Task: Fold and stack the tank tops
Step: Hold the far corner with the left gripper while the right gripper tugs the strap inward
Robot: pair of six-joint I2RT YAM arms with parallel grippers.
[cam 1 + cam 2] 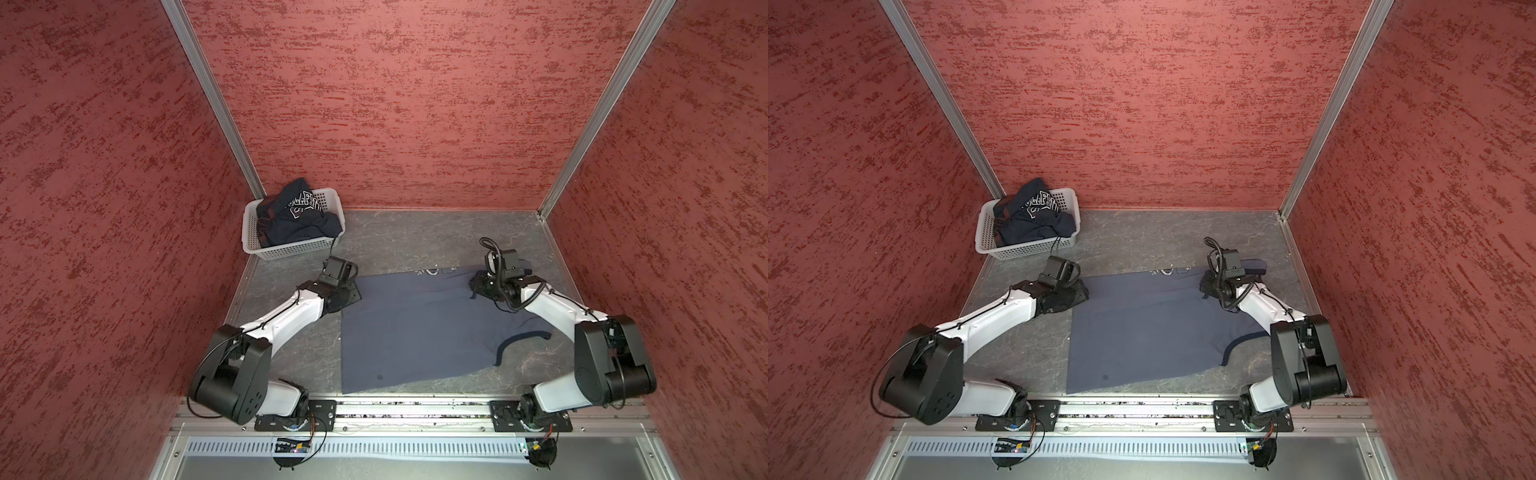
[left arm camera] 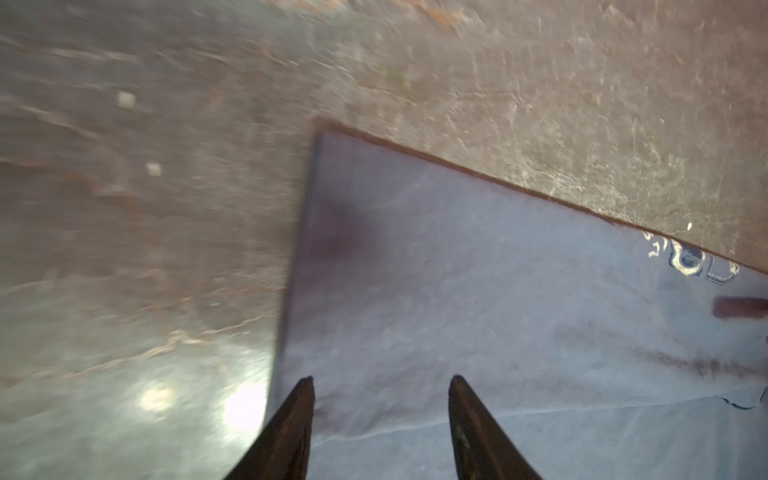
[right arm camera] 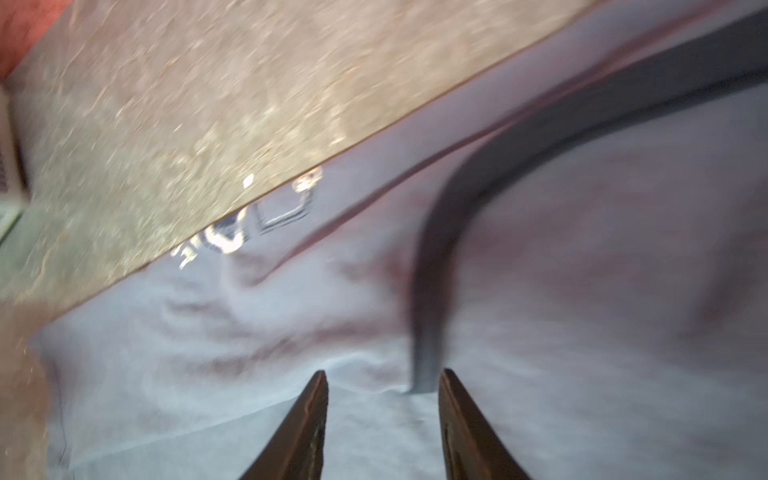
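Observation:
The slate grey-blue tank top point(image 1: 415, 332) point(image 1: 1142, 332) lies spread flat on the table in both top views. A navy-trimmed armhole point(image 1: 519, 338) curls at its right side. My left gripper point(image 1: 353, 291) point(image 2: 382, 379) hovers open over the top's far left corner, nothing between its fingers. My right gripper point(image 1: 476, 286) point(image 3: 383, 372) is open over the far right part, beside a dark trim strap point(image 3: 432, 291). The navy tank top point(image 1: 299, 216) point(image 1: 1034, 216) with white lettering sits bunched in the basket.
The white perforated basket point(image 1: 291, 249) point(image 1: 984, 232) stands in the far left corner of the grey marbled table point(image 1: 415, 241). Red textured walls close in three sides. A metal rail point(image 1: 415, 411) carrying both arm bases runs along the near edge.

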